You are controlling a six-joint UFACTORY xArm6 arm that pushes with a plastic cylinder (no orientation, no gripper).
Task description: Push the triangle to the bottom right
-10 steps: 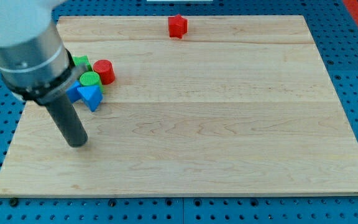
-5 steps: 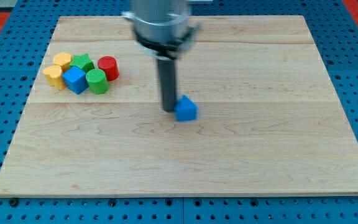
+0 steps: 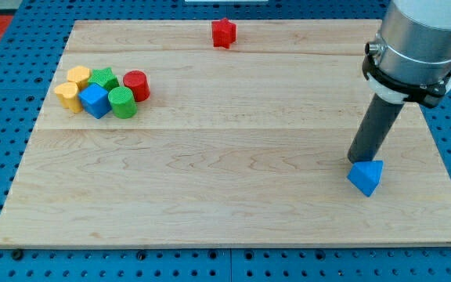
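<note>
The blue triangle (image 3: 366,176) lies on the wooden board (image 3: 233,196) toward the view's bottom right. My tip (image 3: 358,159) rests just above and slightly left of it, touching or nearly touching its upper edge. The dark rod rises up and to the right into the grey arm body (image 3: 417,39) at the view's top right.
A cluster sits at the view's left: two yellow blocks (image 3: 71,86), a green star-like block (image 3: 103,77), a blue cube (image 3: 95,100), a green cylinder (image 3: 121,103) and a red cylinder (image 3: 136,84). A red block (image 3: 224,32) lies at the top edge. The board's right edge (image 3: 445,164) is close to the triangle.
The blue triangle has been pushed from the cluster at the left, through the board's middle, to the bottom right. My tip moved with it, and is now at its upper edge.
</note>
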